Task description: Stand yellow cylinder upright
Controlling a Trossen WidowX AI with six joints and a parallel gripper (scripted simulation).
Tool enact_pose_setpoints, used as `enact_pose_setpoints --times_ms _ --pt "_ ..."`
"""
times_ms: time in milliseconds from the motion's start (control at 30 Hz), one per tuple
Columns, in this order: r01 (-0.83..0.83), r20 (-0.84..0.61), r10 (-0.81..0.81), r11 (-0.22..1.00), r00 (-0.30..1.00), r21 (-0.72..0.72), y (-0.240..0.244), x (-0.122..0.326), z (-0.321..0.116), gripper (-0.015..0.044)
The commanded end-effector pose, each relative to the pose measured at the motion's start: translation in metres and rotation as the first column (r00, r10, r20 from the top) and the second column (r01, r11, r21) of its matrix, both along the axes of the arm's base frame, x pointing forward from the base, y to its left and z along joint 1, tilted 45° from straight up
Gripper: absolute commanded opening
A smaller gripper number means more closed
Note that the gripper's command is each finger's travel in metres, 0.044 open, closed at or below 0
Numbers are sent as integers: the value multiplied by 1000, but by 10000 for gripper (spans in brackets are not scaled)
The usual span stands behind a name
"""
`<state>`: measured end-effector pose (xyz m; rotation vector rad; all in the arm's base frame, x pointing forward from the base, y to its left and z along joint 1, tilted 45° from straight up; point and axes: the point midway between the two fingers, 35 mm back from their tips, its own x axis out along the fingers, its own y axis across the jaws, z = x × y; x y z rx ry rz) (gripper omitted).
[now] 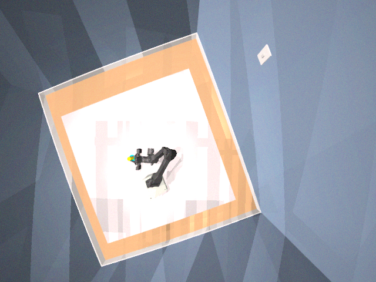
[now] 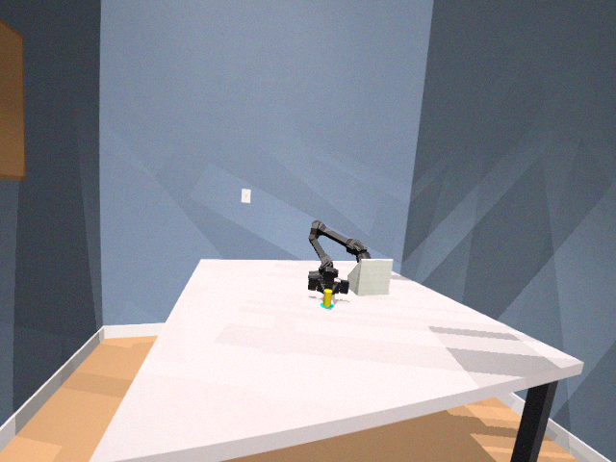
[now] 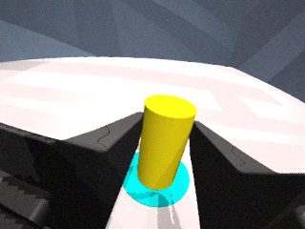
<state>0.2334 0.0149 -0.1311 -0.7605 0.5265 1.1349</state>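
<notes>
The yellow tall cylinder (image 1: 129,158) (image 2: 327,298) (image 3: 165,145) stands upright between the fingers. My gripper (image 2: 328,293) (image 3: 167,122) is shut on it, with one finger on each side of its upper part. The cyan circle (image 2: 322,305) (image 3: 159,198) lies flat on the table under the cylinder. In the wrist view the cylinder's lower end appears inside the circle, with cyan showing around it. The frames do not show for certain whether the base touches the table or is slightly above it.
The white table (image 1: 157,100) (image 2: 278,377) bears the arm. The arm's pale base block (image 1: 157,190) (image 2: 373,278) is behind and to the right of the gripper in the exterior view. Shadows cross the tabletop.
</notes>
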Motion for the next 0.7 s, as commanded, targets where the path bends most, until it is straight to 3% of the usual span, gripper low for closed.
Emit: enact_pose_setpoints --times_ms 0,333,667 --pt "-3 2 3 1000 1000 2 0 0 0 131" --pt "-3 2 3 1000 1000 2 0 0 0 394" --pt "-6 1 6 1000 1000 -4 16 3 18 400"
